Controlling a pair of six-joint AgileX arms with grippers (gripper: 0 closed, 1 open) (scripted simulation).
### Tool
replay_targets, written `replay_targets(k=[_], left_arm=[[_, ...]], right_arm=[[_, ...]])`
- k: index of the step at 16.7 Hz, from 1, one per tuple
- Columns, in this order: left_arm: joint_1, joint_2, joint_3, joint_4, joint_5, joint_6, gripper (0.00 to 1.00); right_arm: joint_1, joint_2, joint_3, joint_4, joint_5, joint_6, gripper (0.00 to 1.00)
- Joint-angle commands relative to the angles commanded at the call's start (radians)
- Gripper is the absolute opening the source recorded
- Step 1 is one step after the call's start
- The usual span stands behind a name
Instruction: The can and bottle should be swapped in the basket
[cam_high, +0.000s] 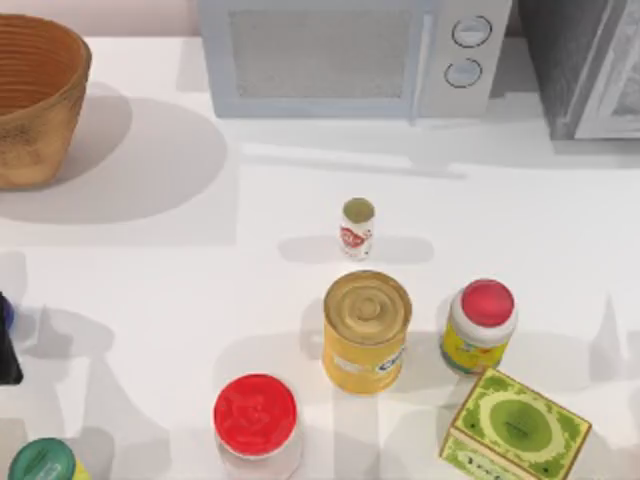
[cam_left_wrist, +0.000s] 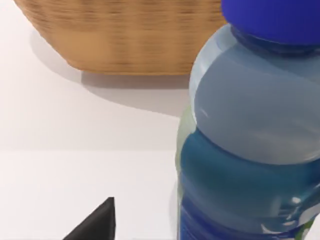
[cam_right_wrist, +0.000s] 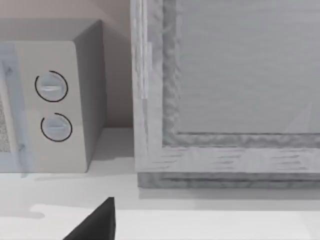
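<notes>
Small red-and-white can stands upright on the table (cam_high: 150, 300), just behind the yellow can (cam_high: 366, 332), both near table centre. Neither is in the basket (cam_high: 32, 95), which sits well away at the far left corner, diagonally left and back from the can. Can is also upright, gold lid up, so both long axes are vertical. Around the can: red-capped yellow bottle (cam_high: 478, 326) just to its right, green box (cam_high: 515, 428) right and nearer, red-lidded jar (cam_high: 257, 420) left and nearer, microwave (cam_high: 345, 55) behind. Left arm is at the left edge, level with the can; its wrist view faces the basket past a blue-capped water bottle (cam_left_wrist: 250, 135) close by. Left gripper (cam_left_wrist: 95, 225): one fingertip visible, can't tell open or closed. Right gripper (cam_right_wrist: 95, 222): same, faces the microwave. My read: the left arm is nearer the basket; the two cans lie to its right.
</notes>
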Motion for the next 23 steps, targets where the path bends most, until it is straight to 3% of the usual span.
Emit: replay_targets(k=[8, 17, 22, 23], left_arm=[[0.008, 0.052, 0.005, 0.044, 0.013, 0.004, 1.0], [-0.106, 0.362, 0.177, 0.192, -0.094, -0.034, 1.0], [-0.12, 0.391, 0.195, 0.207, -0.107, -0.039, 1.0], [-0.12, 0.391, 0.195, 0.207, -0.107, -0.039, 0.92]], right_arm=[[0.0, 0.0, 0.0, 0.0, 0.0, 0.0, 1.0], [0.0, 0.0, 0.0, 0.0, 0.0, 0.0, 1.0], [0.0, 0.0, 0.0, 0.0, 0.0, 0.0, 1.0], [0.0, 0.0, 0.0, 0.0, 0.0, 0.0, 1.0]])
